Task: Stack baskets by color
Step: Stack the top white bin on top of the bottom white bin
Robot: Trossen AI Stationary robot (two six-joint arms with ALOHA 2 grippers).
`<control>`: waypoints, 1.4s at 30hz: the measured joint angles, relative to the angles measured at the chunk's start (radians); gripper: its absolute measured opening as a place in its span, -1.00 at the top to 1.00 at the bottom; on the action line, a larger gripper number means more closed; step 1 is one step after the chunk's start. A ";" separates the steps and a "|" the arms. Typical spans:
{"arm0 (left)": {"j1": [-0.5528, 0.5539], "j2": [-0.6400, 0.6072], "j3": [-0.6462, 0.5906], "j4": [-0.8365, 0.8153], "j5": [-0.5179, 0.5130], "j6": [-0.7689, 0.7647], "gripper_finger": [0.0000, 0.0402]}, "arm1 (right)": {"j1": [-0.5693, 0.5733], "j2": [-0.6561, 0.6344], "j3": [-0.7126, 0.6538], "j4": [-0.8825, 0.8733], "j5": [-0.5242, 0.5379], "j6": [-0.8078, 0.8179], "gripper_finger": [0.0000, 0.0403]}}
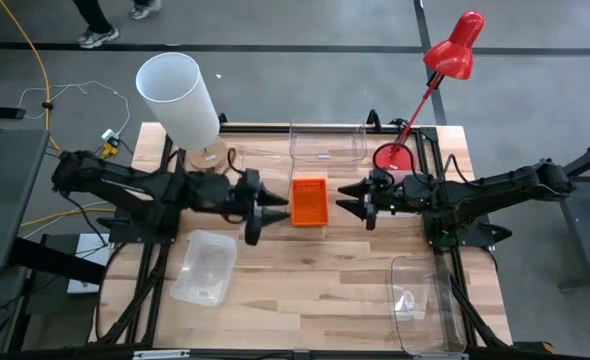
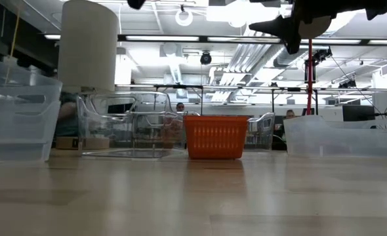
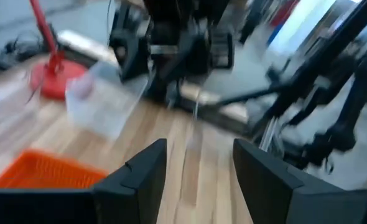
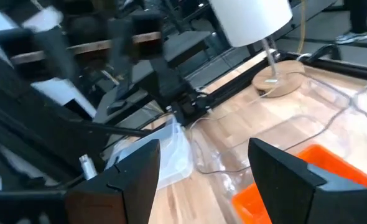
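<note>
An orange mesh basket (image 1: pixel 309 200) (image 2: pixel 214 136) stands on its bottom at the table's middle. Five clear bins rest on the table: one at the far edge (image 1: pixel 327 142), one just left of the orange basket, one by the red lamp's base, one near left (image 1: pixel 205 266), one near right (image 1: pixel 422 303). My left gripper (image 1: pixel 267 215) (image 3: pixel 199 180) hovers open just left of the orange basket (image 3: pixel 40 171), holding nothing. My right gripper (image 1: pixel 345 200) (image 4: pixel 202 180) hovers open just right of the basket (image 4: pixel 295 180), pointing at it, with nothing between its fingers; it shows high above the table in the low view (image 2: pixel 285 29).
A white cylindrical lampshade (image 1: pixel 178 95) on a wooden base stands at the far left corner. A red desk lamp (image 1: pixel 453 48) with its round base (image 1: pixel 393 157) stands at the far right. Bare wood lies between the two near bins.
</note>
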 joint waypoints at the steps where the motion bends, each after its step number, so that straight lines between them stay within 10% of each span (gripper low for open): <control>1: 0.015 -0.011 -0.031 0.061 0.011 0.008 0.14 | 0.000 0.000 0.000 0.000 -0.007 0.011 -0.15; 5: 0.065 -0.094 -0.161 0.188 0.019 0.046 0.14 | 0.000 0.001 0.068 -0.105 0.004 0.056 -0.15; 12: 0.210 -0.272 -0.323 0.270 0.169 0.064 0.15 | -0.001 0.097 0.380 -0.773 0.210 0.075 -0.15; 20: 0.303 -0.324 -0.365 0.270 0.279 0.097 0.15 | -0.068 0.303 0.570 -1.344 0.272 0.553 -0.15; 42: 0.314 -0.324 -0.365 0.271 0.282 0.062 0.15 | -0.215 0.589 0.271 -1.092 0.004 0.751 -0.15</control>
